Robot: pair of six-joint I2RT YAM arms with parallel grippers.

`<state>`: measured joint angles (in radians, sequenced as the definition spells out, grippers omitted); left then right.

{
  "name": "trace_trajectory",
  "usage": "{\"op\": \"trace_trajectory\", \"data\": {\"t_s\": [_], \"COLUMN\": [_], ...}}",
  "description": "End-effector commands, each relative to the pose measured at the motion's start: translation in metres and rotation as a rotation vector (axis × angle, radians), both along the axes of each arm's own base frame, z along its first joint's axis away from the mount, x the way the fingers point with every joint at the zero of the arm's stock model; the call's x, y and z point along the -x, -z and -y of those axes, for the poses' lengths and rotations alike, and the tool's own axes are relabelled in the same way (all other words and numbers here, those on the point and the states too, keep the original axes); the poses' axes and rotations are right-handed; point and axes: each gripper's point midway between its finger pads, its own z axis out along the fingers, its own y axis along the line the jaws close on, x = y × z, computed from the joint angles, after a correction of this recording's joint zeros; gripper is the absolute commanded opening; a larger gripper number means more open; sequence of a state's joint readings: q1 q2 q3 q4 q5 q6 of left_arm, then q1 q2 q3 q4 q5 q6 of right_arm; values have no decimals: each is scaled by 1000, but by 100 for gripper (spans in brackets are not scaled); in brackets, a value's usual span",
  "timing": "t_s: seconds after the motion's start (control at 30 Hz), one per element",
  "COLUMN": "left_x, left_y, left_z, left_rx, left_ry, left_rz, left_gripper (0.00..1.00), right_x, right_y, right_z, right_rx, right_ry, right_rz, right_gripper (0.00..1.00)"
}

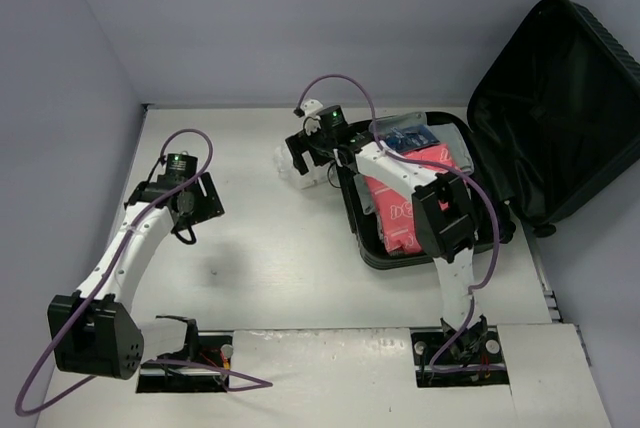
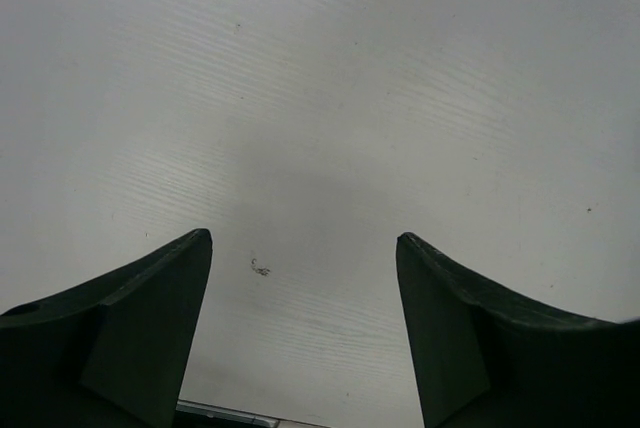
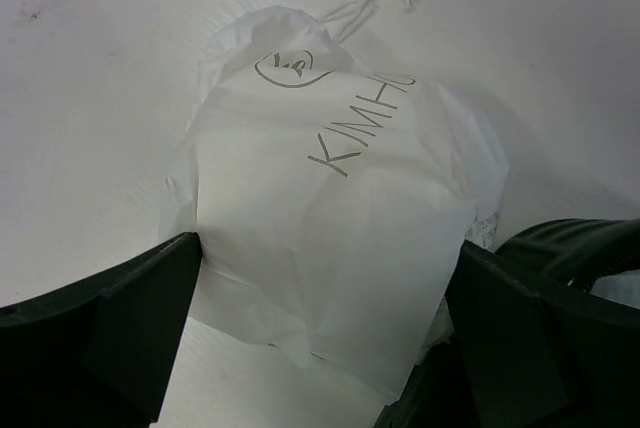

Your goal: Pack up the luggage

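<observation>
The luggage (image 1: pixel 368 244) lies open at the right of the table, its lid (image 1: pixel 560 108) leaning back. In it lie a red packet (image 1: pixel 398 210) and a clear pouch (image 1: pixel 412 136) with something blue. Just left of the luggage a white drawstring bag (image 1: pixel 303 180) rests on the table. My right gripper (image 1: pixel 303 155) hangs over it. In the right wrist view the white bag (image 3: pixel 330 198), with grey printed letters, fills the gap of the open right gripper (image 3: pixel 330 243), a finger at each side. My left gripper (image 1: pixel 190 210) stands open over bare table, and the left wrist view shows the left gripper (image 2: pixel 303 236) empty.
The luggage rim (image 3: pixel 565 248) lies right beside my right finger. The right arm (image 1: pixel 445 218) stretches across the open case. Walls close the table at the back and left. Two cut-outs with cables (image 1: pixel 190 363) sit at the near edge.
</observation>
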<state>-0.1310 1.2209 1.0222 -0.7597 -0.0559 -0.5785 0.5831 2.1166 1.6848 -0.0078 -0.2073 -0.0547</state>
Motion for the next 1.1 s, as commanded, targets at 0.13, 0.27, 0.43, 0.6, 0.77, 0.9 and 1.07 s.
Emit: {"op": "trace_trajectory", "data": {"t_s": [0.13, 0.27, 0.43, 0.6, 0.77, 0.9, 1.07], "left_x": [-14, -12, -9, -8, -9, -10, -10], "left_y": [-8, -9, -19, -32, -28, -20, -15], "left_z": [-11, -13, -18, -20, -16, -12, -6], "left_rx": [-17, -22, -35, -39, -14, 8, 44], "left_ry": [23, 24, 9, 6, 0, 5, 0], "left_rz": [85, 84, 115, 156, 179, 175, 168], "left_gripper": [69, 69, 69, 69, 69, 69, 69], "right_x": [24, 28, 23, 15, 25, 44, 77], "right_y": [9, -4, -57, -157, -231, -247, -233], "right_z": [-29, -38, -49, -29, 35, 108, 232], "right_rx": [21, 3, -79, -184, -198, -201, -183], "right_ry": [-103, -138, -139, 0, 229, 467, 816], "right_rz": [-22, -2, 79, 266, 413, 433, 388], "right_gripper": [62, 0, 0, 0, 0, 0, 0]}}
